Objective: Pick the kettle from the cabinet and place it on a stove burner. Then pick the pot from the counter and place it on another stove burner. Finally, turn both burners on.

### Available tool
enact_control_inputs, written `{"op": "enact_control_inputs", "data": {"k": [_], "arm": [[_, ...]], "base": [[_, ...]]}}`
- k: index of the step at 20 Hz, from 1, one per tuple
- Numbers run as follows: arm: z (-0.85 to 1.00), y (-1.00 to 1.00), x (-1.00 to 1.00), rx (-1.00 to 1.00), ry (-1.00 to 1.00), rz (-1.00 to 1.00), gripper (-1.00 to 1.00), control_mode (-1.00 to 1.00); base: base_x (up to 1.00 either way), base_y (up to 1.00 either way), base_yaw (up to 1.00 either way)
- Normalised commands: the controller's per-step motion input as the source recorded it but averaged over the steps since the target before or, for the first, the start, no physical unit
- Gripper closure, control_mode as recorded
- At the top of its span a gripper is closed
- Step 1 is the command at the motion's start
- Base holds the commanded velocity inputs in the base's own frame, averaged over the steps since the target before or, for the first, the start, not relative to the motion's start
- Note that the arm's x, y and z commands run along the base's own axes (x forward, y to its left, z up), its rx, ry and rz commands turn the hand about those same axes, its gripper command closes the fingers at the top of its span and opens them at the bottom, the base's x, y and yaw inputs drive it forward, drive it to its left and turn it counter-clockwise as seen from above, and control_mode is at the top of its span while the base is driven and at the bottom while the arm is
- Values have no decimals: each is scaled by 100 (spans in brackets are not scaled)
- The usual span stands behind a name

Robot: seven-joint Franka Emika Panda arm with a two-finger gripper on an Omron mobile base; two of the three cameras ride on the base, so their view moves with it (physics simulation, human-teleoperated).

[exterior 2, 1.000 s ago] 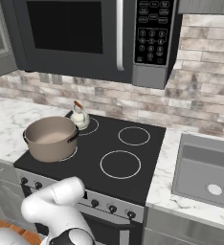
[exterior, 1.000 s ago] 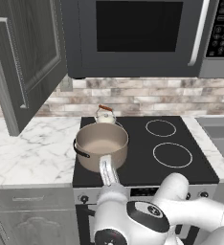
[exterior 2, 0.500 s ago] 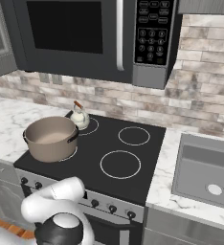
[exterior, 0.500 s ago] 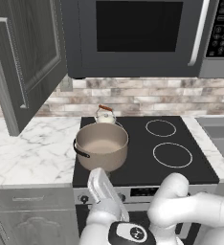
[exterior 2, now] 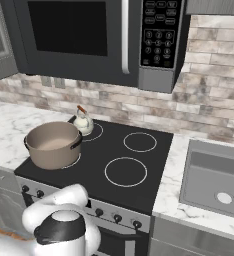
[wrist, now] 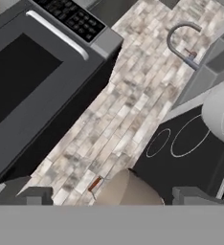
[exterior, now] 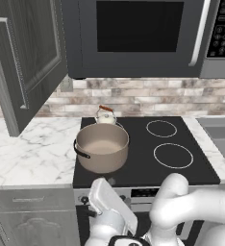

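Observation:
The small cream kettle (exterior: 105,116) (exterior 2: 83,123) stands on the back left burner of the black cooktop (exterior: 143,144). In front of it, the wide taupe pot (exterior: 102,146) (exterior 2: 54,144) sits on the front left burner. The two right burners (exterior: 173,155) (exterior 2: 125,171) are bare white rings. My gripper (wrist: 111,197) is open with nothing between its fingertips (wrist: 27,195). It hangs low before the stove front and looks up over the pot's rim (wrist: 128,189) and the kettle's reddish handle (wrist: 95,183). The cabinet door (exterior: 25,57) stands open at the left.
A black microwave (exterior: 133,36) (exterior 2: 84,35) hangs above the stove. A row of knobs (exterior 2: 100,213) runs along the stove front. The marble counter (exterior: 28,149) lies to the left, and a sink (exterior 2: 219,175) with a faucet (wrist: 181,40) to the right.
My hand has sunk from just in front of the pot to below the cooktop's front edge. The kettle and pot have stayed put.

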Motion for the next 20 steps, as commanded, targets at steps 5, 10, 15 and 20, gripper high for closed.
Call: {"op": "enact_control_inputs", "data": {"k": [5, 10, 15, 20], "arm": [[-17, -20, 0, -20, 3, 0, -100, -100], [-33, -12, 3, -12, 2, 0, -100, -100], [-32, -4, 9, -13, 3, 0, -100, -100], [-19, -5, 19, -10, 5, 0, -100, -100]], "base": [[0, 0, 0], [0, 0, 0], [0, 0, 0], [0, 0, 0]]}}
